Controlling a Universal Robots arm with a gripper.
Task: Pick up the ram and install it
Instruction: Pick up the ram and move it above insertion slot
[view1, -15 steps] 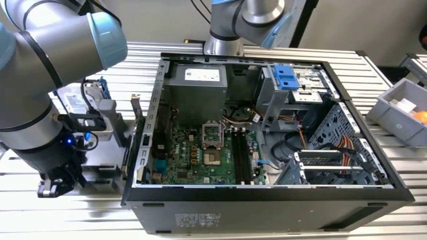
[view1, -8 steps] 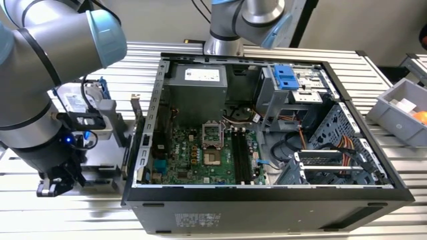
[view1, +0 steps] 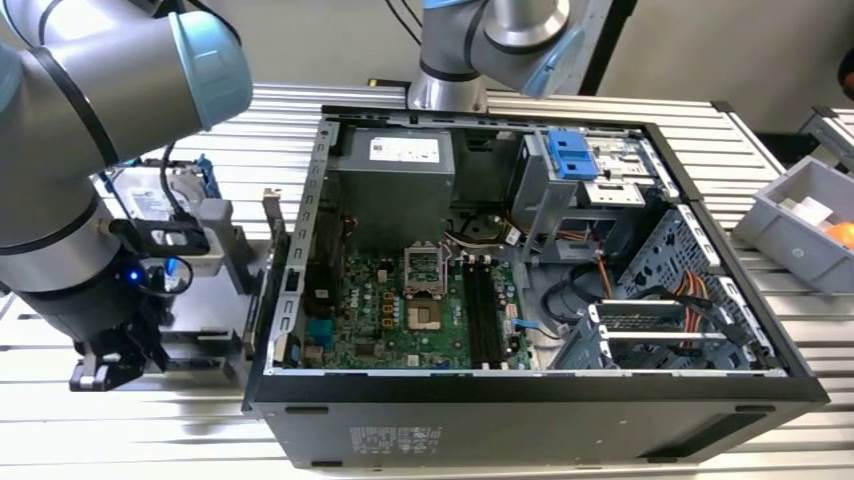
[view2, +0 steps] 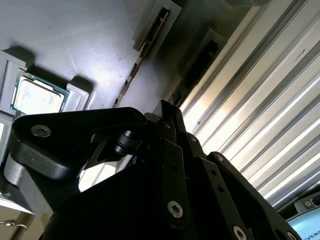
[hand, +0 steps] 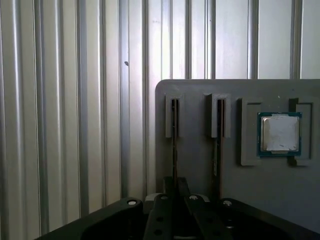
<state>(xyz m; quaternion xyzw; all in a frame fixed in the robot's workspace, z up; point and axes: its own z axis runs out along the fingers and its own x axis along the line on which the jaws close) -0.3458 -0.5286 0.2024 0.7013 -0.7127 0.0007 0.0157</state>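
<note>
Two ram (hand: 174, 145) sticks stand slotted near the processor (hand: 280, 132)

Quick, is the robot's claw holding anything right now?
Gripper: closed; it is right at a ram standing in the grey holder.

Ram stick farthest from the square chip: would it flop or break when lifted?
Probably stiff: the ram stands edge-on as a thin straight board in the grey holder. Likely light, but so thin that a sideways push might crack it.
</note>
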